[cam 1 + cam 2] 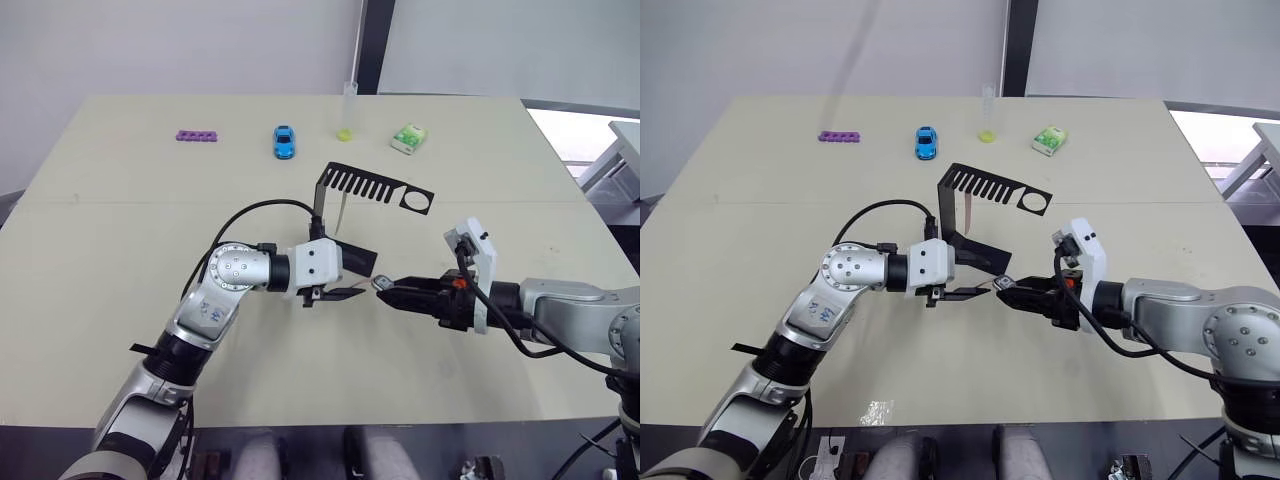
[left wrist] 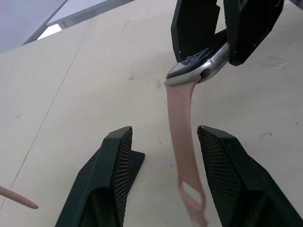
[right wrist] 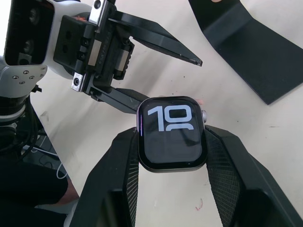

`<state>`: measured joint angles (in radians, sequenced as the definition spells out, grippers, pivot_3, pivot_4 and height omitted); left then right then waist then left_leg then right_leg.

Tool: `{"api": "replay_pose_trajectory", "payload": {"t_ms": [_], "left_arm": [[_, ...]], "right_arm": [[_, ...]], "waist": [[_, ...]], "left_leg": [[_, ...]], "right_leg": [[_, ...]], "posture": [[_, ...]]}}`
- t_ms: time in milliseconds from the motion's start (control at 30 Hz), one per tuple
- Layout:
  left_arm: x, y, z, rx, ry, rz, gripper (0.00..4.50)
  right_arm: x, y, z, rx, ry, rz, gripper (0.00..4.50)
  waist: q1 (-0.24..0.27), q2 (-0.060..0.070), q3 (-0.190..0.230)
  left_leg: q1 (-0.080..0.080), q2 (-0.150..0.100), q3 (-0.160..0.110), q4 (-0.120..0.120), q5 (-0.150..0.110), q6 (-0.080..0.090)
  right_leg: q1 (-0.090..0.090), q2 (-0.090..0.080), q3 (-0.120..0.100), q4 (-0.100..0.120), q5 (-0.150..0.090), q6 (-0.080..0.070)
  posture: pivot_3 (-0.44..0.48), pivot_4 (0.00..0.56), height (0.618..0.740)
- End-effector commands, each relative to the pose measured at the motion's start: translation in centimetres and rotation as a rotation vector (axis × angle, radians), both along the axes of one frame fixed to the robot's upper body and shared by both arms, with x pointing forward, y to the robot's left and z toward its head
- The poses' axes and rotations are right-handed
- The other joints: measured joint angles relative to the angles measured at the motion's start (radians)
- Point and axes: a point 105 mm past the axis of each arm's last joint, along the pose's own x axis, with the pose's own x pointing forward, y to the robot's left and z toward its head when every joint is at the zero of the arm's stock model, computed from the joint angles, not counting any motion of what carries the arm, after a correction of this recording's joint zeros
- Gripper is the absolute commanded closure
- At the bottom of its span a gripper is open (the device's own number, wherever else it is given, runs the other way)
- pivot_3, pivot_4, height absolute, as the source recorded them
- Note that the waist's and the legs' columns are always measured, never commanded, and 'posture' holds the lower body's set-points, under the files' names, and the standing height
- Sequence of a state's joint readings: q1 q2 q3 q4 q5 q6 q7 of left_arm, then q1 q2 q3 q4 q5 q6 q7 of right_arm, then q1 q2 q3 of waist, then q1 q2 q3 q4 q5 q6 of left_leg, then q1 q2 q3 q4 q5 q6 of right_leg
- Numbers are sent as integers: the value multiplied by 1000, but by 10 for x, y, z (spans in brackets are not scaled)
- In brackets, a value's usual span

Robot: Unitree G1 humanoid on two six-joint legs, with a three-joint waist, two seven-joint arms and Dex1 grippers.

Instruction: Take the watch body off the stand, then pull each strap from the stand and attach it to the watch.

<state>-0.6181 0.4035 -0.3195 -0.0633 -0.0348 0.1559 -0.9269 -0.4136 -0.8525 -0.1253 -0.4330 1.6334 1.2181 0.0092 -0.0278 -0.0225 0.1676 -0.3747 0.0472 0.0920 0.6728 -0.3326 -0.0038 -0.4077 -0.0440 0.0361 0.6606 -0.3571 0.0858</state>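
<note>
The right gripper [image 3: 170, 182] is closed on the watch body [image 3: 172, 133], pressing its two sides, with the screen facing the wrist camera. One pink strap [image 2: 182, 151] hangs from the case, its long axis running toward the left gripper [image 2: 163, 175], whose fingers stand open on both sides of the strap without touching it. The stand [image 1: 372, 187] is at 12 o'clock from both grippers, with a second strap [image 1: 967, 213] hanging vertical on it.

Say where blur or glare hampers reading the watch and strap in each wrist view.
Left wrist view: strap sharp near the watch body, its lower end smeared. Right wrist view: watch body crisp, marks legible, no glare; left gripper behind it also clear.
</note>
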Motion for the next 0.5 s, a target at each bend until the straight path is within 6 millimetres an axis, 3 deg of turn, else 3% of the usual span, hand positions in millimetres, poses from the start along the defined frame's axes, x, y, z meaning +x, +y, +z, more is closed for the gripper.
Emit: {"api": "replay_pose_trajectory", "payload": {"t_ms": [33,367,467,500], "left_arm": [[2,-4,10,-26,-42,2,2200],[3,-7,12,-49,-28,4,2200],[2,-8,13,-58,-24,0,3023],[2,-8,13,-56,-21,-4,3651]], "right_arm": [[-2,4,12,43,-15,9,2978],[1,5,20,67,12,-6,2978],[2,6,21,74,16,-10,2978],[2,5,21,75,17,-11,2978]], "waist": [[0,0,0],[0,0,0],[0,0,0],[0,0,0]], "left_leg": [[0,0,0,0,0,0],[-1,0,0,1,0,0],[-1,0,0,1,0,0],[-1,0,0,1,0,0]], "right_leg": [[0,0,0,0,0,0],[0,0,0,0,0,0],[0,0,0,0,0,0],[0,0,0,0,0,0]], "posture": [[0,150,740],[0,150,740],[0,150,740],[0,150,740]]}}
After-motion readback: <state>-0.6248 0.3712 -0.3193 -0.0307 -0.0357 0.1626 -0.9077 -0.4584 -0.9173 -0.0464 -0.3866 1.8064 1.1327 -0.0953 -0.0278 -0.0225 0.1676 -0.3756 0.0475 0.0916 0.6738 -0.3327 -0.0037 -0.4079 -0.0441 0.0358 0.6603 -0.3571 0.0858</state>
